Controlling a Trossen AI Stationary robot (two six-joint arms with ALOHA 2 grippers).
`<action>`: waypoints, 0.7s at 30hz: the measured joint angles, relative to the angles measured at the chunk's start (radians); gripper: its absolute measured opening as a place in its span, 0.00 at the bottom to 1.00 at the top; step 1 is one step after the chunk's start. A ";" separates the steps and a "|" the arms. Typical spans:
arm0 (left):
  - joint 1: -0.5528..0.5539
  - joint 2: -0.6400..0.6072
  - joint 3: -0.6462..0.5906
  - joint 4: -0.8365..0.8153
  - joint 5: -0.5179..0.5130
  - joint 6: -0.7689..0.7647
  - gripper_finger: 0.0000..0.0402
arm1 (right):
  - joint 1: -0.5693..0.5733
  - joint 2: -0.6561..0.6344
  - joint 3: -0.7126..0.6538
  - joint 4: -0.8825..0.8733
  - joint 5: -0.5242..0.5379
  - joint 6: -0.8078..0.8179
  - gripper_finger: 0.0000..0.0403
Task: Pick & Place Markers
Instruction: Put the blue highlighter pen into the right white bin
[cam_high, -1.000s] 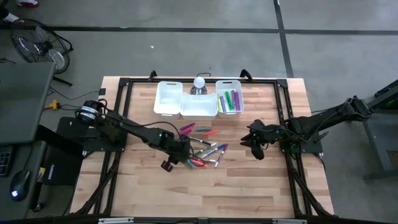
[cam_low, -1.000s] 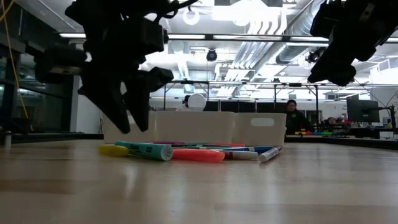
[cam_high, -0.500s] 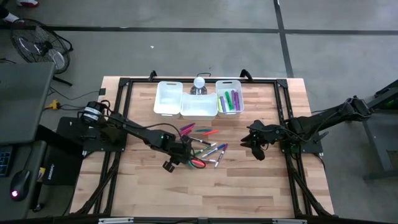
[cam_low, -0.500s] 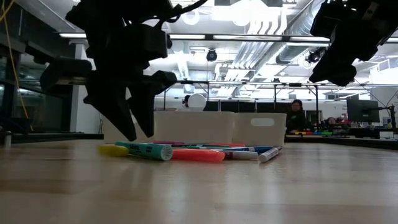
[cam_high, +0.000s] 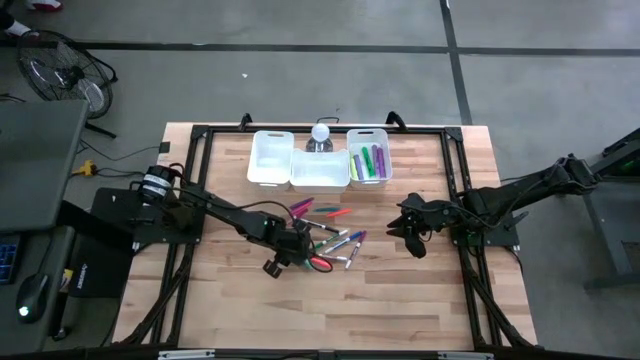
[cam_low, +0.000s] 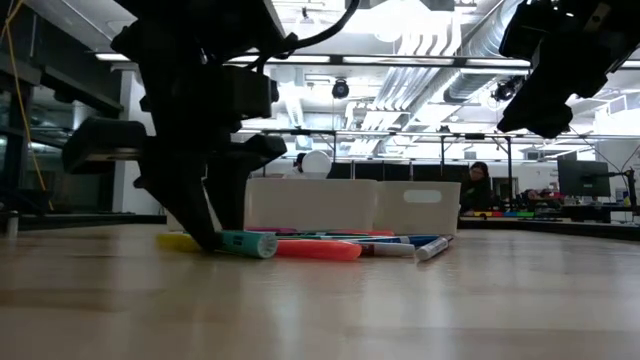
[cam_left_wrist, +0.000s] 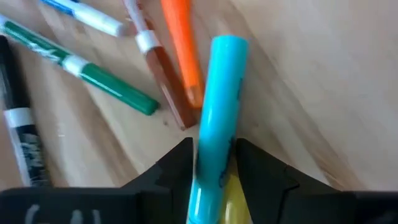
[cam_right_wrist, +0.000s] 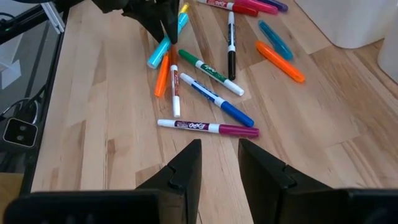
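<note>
Several markers (cam_high: 330, 245) lie loose on the wooden table in mixed colours; more lie in the right-hand white bin (cam_high: 368, 162). My left gripper (cam_high: 297, 255) is down at the pile's near left end, shut on a teal marker (cam_left_wrist: 217, 93). A yellow marker (cam_left_wrist: 231, 193) lies in the gap beside the teal one. Orange, brown, green and blue markers lie just beyond the fingers. My right gripper (cam_high: 412, 240) hangs open above the table to the right of the pile, touching nothing; its wrist view looks over the whole pile (cam_right_wrist: 211, 93). My left gripper pinches the teal marker between its two fingers near one end of the barrel (cam_left_wrist: 211, 158), with the fingers across it. The fingers come from above, slanting down to the tabletop (cam_low: 215, 243). The marker lies flat on the table, its other end (cam_low: 262, 244) sticking out past the fingers.
Three white bins stand in a row at the table's far edge: left (cam_high: 270, 158), middle (cam_high: 320, 172) and right. A white bulb-like thing (cam_high: 320, 133) sits behind them. A black frame (cam_high: 200, 180) rims the table. Bare wood lies toward the near edge (cam_high: 330, 310).
My left gripper has come down from just above the pile until its fingertips reach the table at the teal marker, drifting slightly toward the table's right. The markers lie where they were. My right arm has kept still.
</note>
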 joint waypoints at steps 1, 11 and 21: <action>0.000 0.000 0.000 -0.001 0.006 0.000 0.27 | 0.000 0.000 0.000 0.000 0.000 0.000 0.23; 0.000 0.000 0.000 0.002 0.014 -0.024 0.13 | 0.000 0.000 0.000 0.000 0.000 0.006 0.23; 0.000 -0.012 0.008 -0.012 -0.062 -0.181 0.13 | 0.000 0.000 0.000 0.000 -0.003 0.007 0.23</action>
